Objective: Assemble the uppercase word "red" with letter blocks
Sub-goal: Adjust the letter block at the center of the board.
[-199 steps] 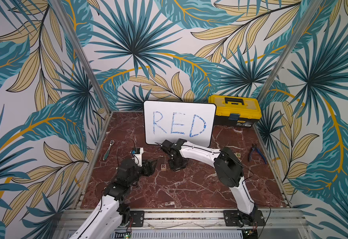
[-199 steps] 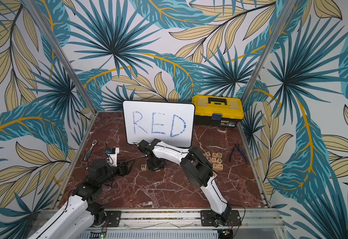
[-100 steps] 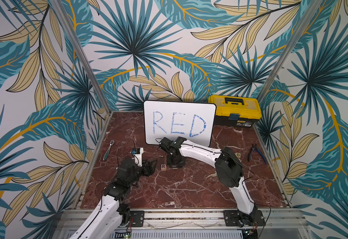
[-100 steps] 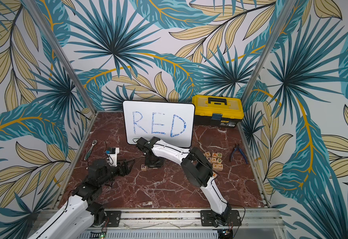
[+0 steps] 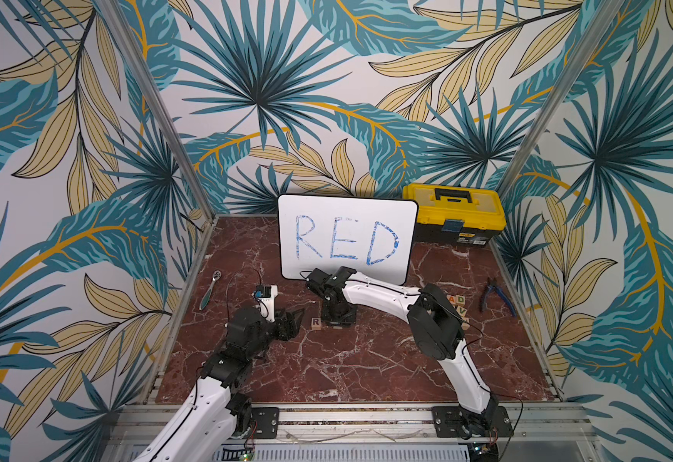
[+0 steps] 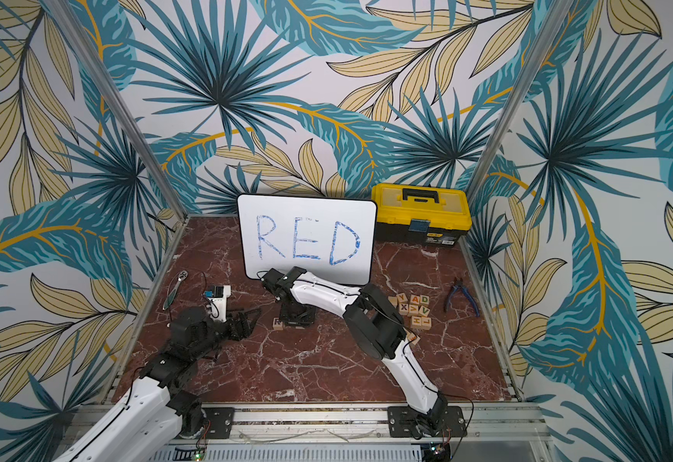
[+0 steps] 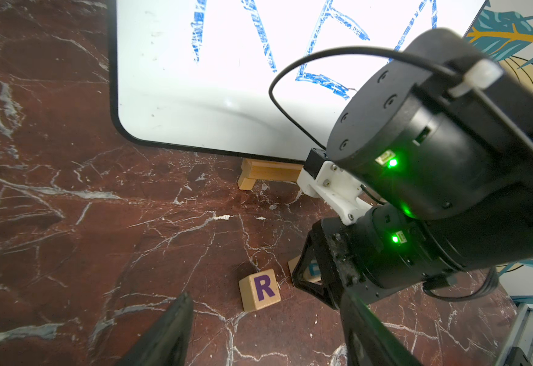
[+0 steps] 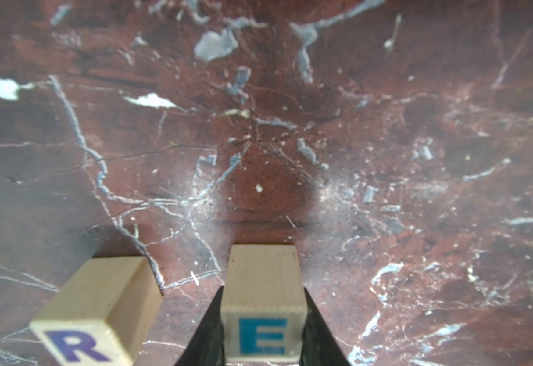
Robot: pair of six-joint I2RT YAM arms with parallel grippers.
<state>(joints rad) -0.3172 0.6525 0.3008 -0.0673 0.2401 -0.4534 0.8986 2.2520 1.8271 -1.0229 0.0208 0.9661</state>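
Right pincer [image 8: 262, 304] is clamped on the E block [image 8: 262, 279], low over the table [image 5: 347, 360], just right of the R block [image 8: 100, 304] with a small gap. Left pincer [image 5: 295, 316] sits spread apart, empty, left of the R.

The pale wooden R cube [image 8: 100, 294] carries a purple letter; the pale wooden E cube [image 8: 262, 279] a teal one. The red-brown marble tabletop [image 5: 347, 360] has white veins.
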